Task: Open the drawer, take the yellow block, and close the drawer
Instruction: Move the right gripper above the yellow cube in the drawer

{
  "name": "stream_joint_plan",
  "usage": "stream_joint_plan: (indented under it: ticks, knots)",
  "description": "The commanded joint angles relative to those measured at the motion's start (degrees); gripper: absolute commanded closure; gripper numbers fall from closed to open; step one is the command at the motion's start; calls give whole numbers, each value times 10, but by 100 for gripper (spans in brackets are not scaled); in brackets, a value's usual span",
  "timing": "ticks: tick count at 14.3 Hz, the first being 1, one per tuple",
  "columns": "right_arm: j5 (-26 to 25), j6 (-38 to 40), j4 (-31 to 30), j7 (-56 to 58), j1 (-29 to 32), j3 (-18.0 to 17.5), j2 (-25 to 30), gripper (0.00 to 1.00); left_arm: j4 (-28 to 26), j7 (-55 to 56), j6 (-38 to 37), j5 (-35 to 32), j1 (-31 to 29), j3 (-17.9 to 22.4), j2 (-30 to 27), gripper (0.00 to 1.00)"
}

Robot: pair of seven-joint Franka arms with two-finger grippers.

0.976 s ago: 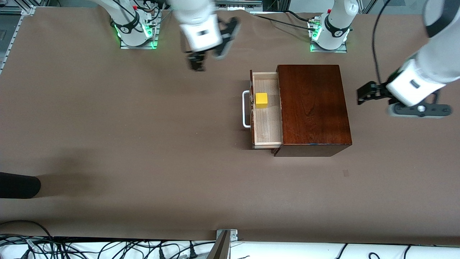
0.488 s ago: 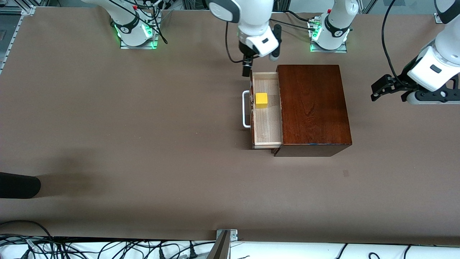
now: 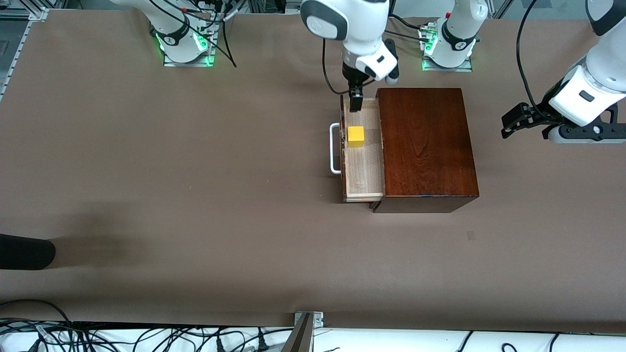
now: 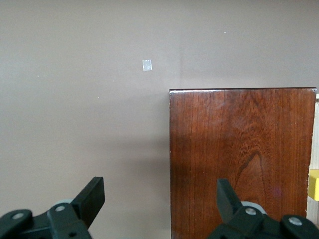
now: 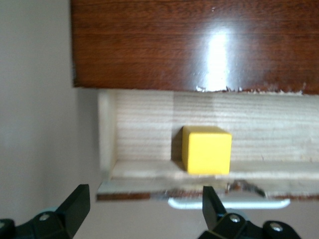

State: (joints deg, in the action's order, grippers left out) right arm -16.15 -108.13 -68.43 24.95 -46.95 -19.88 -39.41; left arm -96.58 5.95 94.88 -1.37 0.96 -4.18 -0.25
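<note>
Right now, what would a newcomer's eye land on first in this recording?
The yellow block stands out, sitting in the open drawer of the dark wooden box, close to the drawer's front board and white handle. The right gripper hangs open over the drawer's end nearest the robots' bases. The left gripper, open, waits over bare table toward the left arm's end.

One dark reddish-brown polished wooden box (image 3: 428, 146) sits on the table, with one pale-wood drawer (image 3: 363, 171) pulled out of it, bearing one white metal bar handle (image 3: 334, 149). One small bright yellow cube (image 3: 356, 136) lies in the drawer. Two white robot arms are in view, each with one black two-finger gripper: the left gripper (image 3: 509, 126) and the right gripper (image 3: 355, 103). One small pale tape square (image 4: 147, 65) marks the tabletop.
</note>
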Motion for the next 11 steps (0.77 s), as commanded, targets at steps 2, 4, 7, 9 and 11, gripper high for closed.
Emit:
stream_joint_plan:
  ticks: [2, 4, 7, 9, 11]
  knots:
    - [-33, -14, 55, 12, -11, 1, -59, 0, 10, -8, 0, 6, -3, -6, 3, 0]
    - [-38, -21, 65, 12, -14, 2, -73, 0, 10, -8, -5, 7, -3, -4, 3, 0]
    - [-51, -22, 66, 18, -15, 3, -77, 0, 10, -9, -5, 7, -3, -3, 3, 0]
    - [-56, -25, 66, 18, -15, 5, -86, 0, 10, -9, -5, 7, -3, -2, 3, 0]
    - [-57, -32, 66, 19, -15, 11, -87, 0, 10, -9, -5, 7, -3, -3, 3, 0]
